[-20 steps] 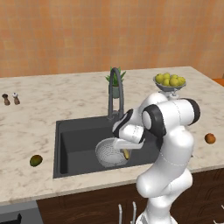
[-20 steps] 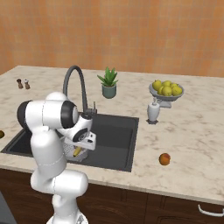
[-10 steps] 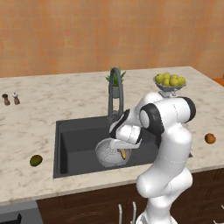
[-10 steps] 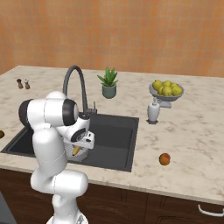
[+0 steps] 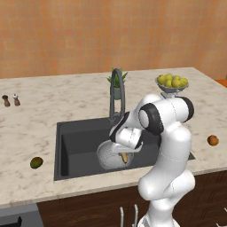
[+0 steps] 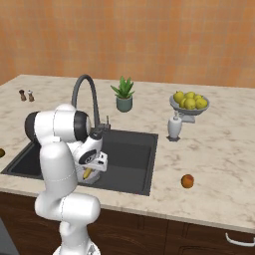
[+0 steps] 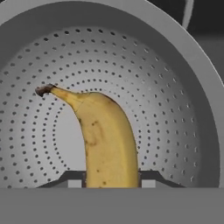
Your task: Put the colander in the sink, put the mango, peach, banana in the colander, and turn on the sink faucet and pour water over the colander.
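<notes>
on the left of the pale marbled stone counter (image 5: 53, 111), near its front edge in the left base view, lies the small oval olive-green mango (image 5: 37, 162), well apart from everything else. farther back on that side stand two small shakers, one dark and one white-topped (image 5: 11, 100). next comes the large rectangular dark charcoal sink (image 5: 77, 144), set into the counter. inside it, toward the front of the basin, sits the round silver-grey perforated metal colander (image 5: 108, 156). the white arm bends down over it, and its two-finger gripper (image 5: 124, 155) hangs in the colander's mouth with the small curved yellow banana (image 5: 124, 157) between its fingers. in the hand view the banana (image 7: 105, 140) rises from between the dark finger tips, its dark stem end pointing up and left, with the colander's (image 7: 175, 87) dotted wall all around it; the jaws are closed against the fruit's sides, gripping it. i cannot tell whether the banana touches the colander floor. behind the sink stands the tall dark grey gooseneck faucet (image 5: 116, 95), and just behind that a small green potted plant (image 6: 123, 94). to the right, the right base view shows a white soap dispenser (image 6: 174, 125) beside the sink's far corner, then a grey pedestal bowl of yellow-green fruit (image 5: 171, 84). farthest right, near the front edge, rests the small round orange peach (image 5: 213, 140), alone on the counter.
</notes>
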Controlling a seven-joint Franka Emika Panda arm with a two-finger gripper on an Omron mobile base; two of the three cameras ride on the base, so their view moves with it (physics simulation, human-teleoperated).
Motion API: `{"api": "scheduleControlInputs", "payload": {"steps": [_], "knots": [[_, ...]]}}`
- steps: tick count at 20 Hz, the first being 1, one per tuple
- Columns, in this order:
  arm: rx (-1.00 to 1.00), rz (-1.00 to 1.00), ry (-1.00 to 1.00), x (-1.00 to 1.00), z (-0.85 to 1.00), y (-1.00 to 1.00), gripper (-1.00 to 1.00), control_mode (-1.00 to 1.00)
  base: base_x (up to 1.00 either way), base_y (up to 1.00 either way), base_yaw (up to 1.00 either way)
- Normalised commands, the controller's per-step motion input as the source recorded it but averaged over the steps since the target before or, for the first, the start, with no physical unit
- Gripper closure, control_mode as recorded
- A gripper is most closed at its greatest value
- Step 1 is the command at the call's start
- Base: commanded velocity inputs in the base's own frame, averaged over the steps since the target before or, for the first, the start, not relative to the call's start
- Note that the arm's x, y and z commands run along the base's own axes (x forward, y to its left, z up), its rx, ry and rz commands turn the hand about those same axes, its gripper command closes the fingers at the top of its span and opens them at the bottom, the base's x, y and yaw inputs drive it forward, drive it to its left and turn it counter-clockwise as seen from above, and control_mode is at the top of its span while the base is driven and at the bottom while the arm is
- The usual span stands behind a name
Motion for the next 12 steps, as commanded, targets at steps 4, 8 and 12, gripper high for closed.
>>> {"api": "scheduleControlInputs", "payload": {"steps": [4, 8, 12], "knots": [[0.0, 0.0, 0.0, 0.0, 0.0, 0.0, -1.0, -1.0, 0.0, 0.0, 0.0], [0.0, 0.0, -0.06, -0.04, 0.14, 0.0, -1.0, -1.0, 0.0, 0.0, 0.0], [0.0, 0.0, -0.07, -0.06, 0.39, -0.02, -1.0, -1.0, 0.0, 0.0, 0.0]]}}
